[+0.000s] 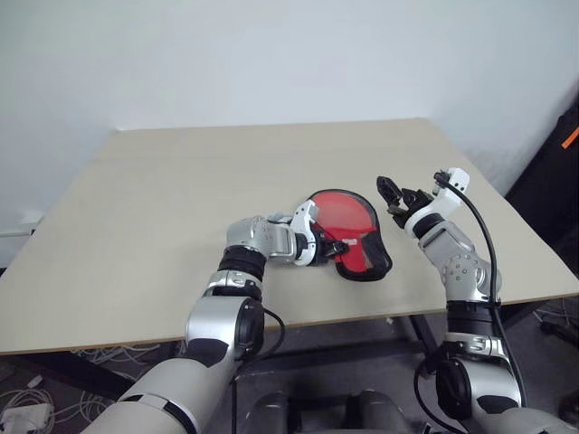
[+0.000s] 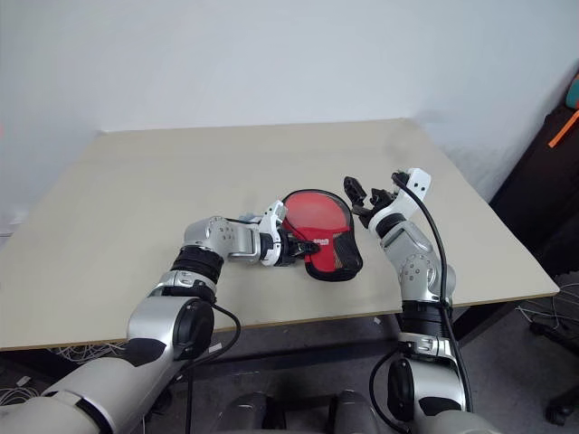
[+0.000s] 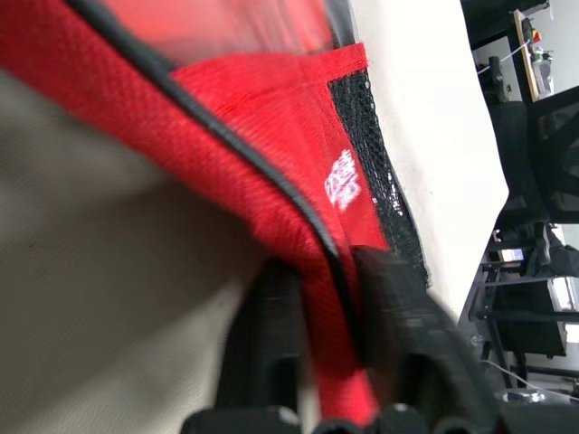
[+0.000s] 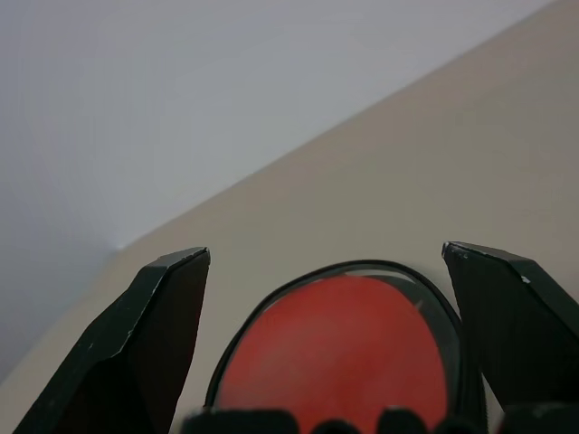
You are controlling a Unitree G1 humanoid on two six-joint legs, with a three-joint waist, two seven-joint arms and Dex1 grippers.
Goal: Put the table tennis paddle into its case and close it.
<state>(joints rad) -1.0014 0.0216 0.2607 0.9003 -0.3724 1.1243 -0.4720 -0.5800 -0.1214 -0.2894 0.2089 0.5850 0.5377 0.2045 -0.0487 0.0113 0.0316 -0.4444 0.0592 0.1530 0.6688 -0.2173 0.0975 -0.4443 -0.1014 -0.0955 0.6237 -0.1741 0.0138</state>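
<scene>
The left gripper (image 1: 336,246) is clamped tight on the case (image 1: 355,231), its two black fingers (image 3: 271,344) pinching the red fabric edge with black piping at the narrow handle end. The case lies flat on the table (image 1: 181,199), its round end pointing toward the far edge, red showing through its clear face; a mesh strip and a small white logo sit on the handle end. Whether the paddle is inside cannot be told.

The right gripper (image 1: 394,192) hovers just beside the case, on its right, with its fingers (image 4: 154,344) spread wide and nothing between them; from the wrist, the round end of the case shows between the two fingertips.

The table is a light beige top, bare around the case. Behind it, beyond the far edge, stands a plain white wall (image 1: 271,54). To the right of the case, past the table's edge, dark furniture (image 1: 556,190) stands. Cables (image 1: 27,398) lie on the floor under the table's left side.
</scene>
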